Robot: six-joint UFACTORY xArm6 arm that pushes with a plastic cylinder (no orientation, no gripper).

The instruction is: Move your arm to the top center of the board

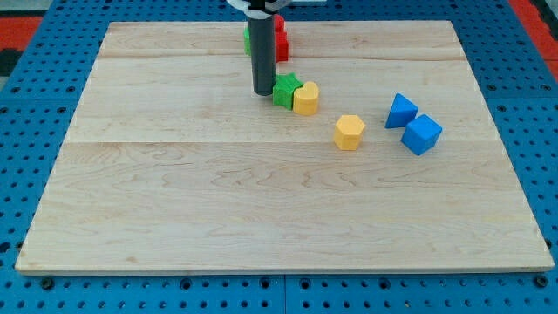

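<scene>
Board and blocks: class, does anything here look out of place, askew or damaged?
Nothing stands out. My tip rests beside the green block, which touches a yellow block. The board looks undamaged, and every visible block sits flat on it.

The rod (263, 52) hides most of a red block (281, 39) and a green block (248, 39), shapes unclear.

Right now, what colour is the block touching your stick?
Green, seen in the camera view, beside my tip.
</scene>
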